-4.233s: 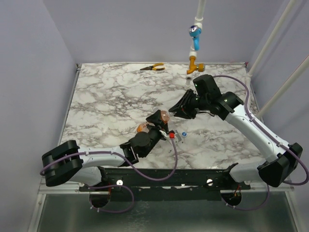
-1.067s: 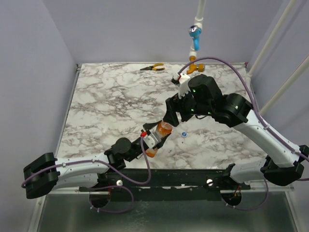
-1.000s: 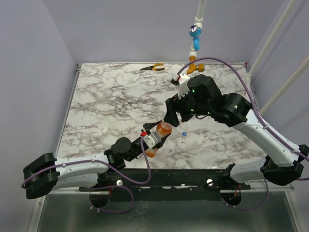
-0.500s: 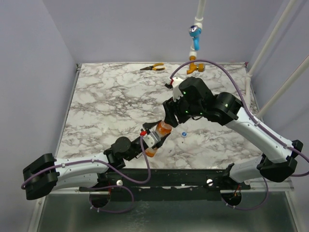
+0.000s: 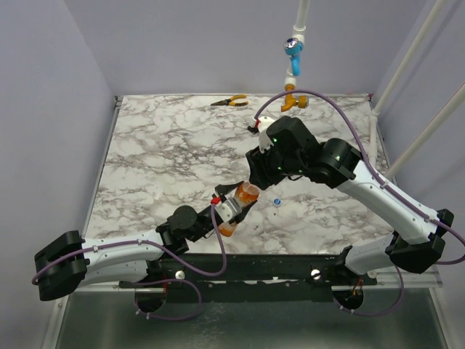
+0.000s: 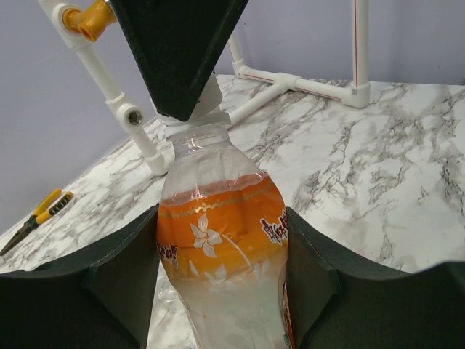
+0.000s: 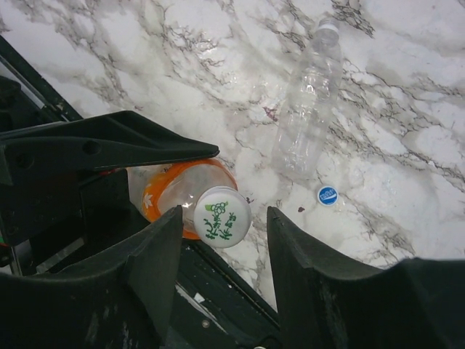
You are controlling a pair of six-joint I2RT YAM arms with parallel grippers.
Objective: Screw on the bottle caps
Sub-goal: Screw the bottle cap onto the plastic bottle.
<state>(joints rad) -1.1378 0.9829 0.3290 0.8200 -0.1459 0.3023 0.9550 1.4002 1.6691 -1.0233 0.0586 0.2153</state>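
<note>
Capping looks to be the step in hand. The left end effector (image 5: 232, 209) has its jaws clamped on the belly of the bottle (image 6: 221, 247), holding it neck-up a little toward 6 o'clock from the middle of the desk (image 5: 152, 153). The right end effector (image 7: 224, 211) hangs over the neck with a finger on either side of the white cap (image 7: 222, 216), which sits on the mouth. A sliver of gap shows on each side, so those jaws are partly open and grip nothing yet. The blue cap (image 7: 328, 195) lies on the desk at 3 o'clock of the bottle, with a clear bottle (image 7: 309, 102) lying flat just beside it.

To my eye, the trick is to centre the fingers and close squarely on the rim so the cap does not tip. Then press down lightly and turn about the neck's own line. A crooked start would likely cross the threads. The left grip must stop the bottle spinning, but the wall looks thin, so I'd expect a hard squeeze to buckle it.
</note>
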